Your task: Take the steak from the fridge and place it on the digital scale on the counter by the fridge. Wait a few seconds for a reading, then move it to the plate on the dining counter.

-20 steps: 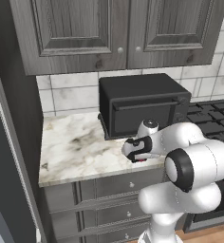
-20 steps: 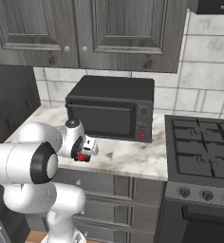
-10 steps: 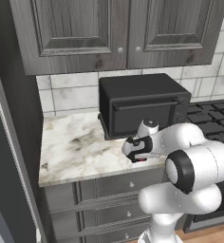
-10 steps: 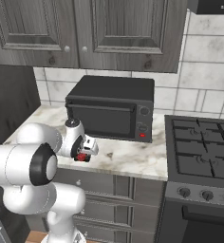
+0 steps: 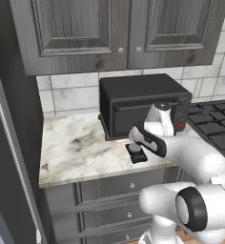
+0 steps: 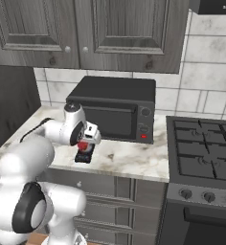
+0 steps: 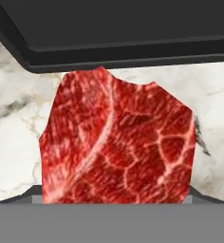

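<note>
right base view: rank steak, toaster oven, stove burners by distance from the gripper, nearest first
1. steak: right at the gripper, lifted off the digital scale.
2. toaster oven: just behind, at the back of the counter.
3. stove burners: far to the right.

Even soft rendered light, sharp, faint shadows
</note>
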Tool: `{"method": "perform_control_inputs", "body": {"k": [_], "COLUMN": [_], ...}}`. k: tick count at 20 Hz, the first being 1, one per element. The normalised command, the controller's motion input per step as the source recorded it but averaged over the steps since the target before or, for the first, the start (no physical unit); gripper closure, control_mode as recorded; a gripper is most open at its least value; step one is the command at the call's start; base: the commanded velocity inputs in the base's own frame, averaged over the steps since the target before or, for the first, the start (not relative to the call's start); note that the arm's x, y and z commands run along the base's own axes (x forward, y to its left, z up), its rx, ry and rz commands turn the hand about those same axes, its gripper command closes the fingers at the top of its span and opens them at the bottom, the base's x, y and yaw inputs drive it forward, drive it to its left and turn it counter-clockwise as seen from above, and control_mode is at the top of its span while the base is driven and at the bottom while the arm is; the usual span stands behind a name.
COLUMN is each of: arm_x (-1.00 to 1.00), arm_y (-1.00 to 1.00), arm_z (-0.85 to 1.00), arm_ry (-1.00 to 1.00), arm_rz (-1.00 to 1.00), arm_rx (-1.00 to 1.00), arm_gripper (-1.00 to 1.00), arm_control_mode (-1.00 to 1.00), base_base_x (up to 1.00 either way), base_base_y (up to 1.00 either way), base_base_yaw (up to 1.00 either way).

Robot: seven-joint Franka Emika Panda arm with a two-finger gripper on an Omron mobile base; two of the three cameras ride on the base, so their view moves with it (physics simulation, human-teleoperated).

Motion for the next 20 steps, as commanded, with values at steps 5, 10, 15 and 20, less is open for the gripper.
{"method": "perform_control_inputs", "body": {"k": [5, 10, 15, 20], "arm_x": [-0.59, -0.95, -0.96, -0.32], "arm_y": [-0.34, -0.38, -0.19, 0.04], "arm_z": [0.87, 0.39, 0.34, 0.28], "arm_ry": [0.06, 0.03, 0.00, 0.00], "arm_rz": [0.00, 0.00, 0.00, 0.00], "arm_rx": [0.00, 0.00, 0.00, 0.00], "arm_gripper": [1.00, 1.00, 1.00, 1.00], "arm_control_mode": [-1.00, -1.00, -1.00, -1.00], "base_base_x": [0.00, 0.00, 0.00, 0.00], "base_base_y": [0.00, 0.00, 0.00, 0.00], "base_base_yaw": [0.00, 0.00, 0.00, 0.00]}}
